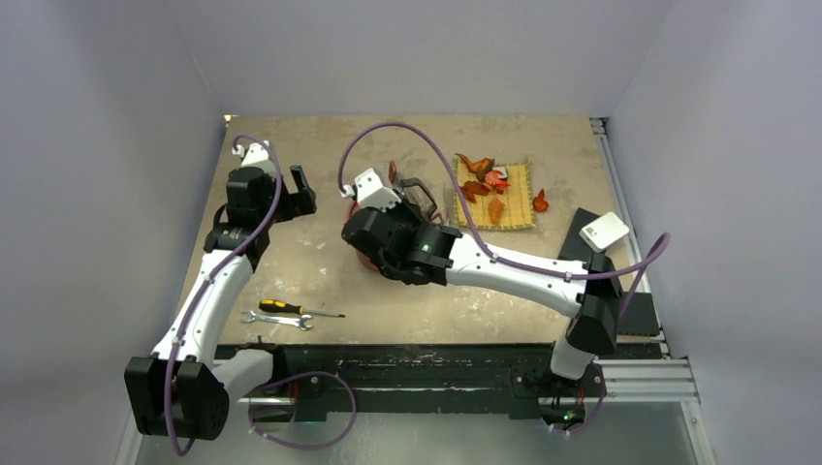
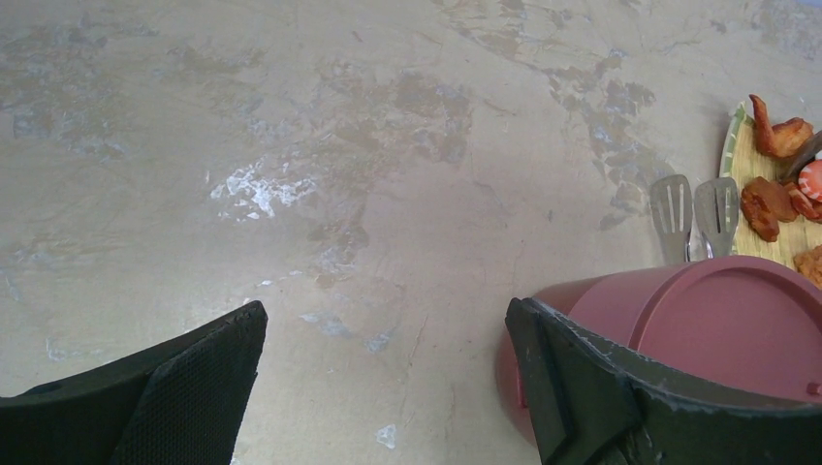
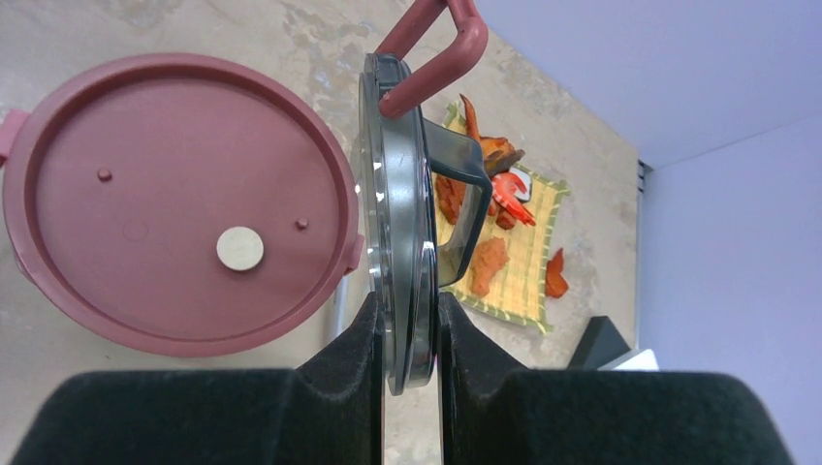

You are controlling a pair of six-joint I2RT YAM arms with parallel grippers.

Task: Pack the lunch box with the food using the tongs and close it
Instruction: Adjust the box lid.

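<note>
Right gripper (image 3: 407,334) pinched tight on rim of dark top lid (image 3: 399,194), lid held on edge beside lunch box (image 2: 582,295). Box mid table (image 2: 291,145), flat red lid (image 3: 174,194) on. Left gripper (image 2: 385,320) wide open, holds nothing, left of box. Tongs (image 2: 695,215): 2 tips past box. Food (image 1: 490,189) on yellow mat (image 1: 521,184), far right.

Dusty-red lunch box (image 3: 174,203); dark see-through top lid (image 3: 397,223); orange, red and brown food (image 1: 495,209); silver tongs (image 2: 671,208); yellow woven mat (image 1: 521,199); mottled beige tabletop (image 2: 339,145).
</note>
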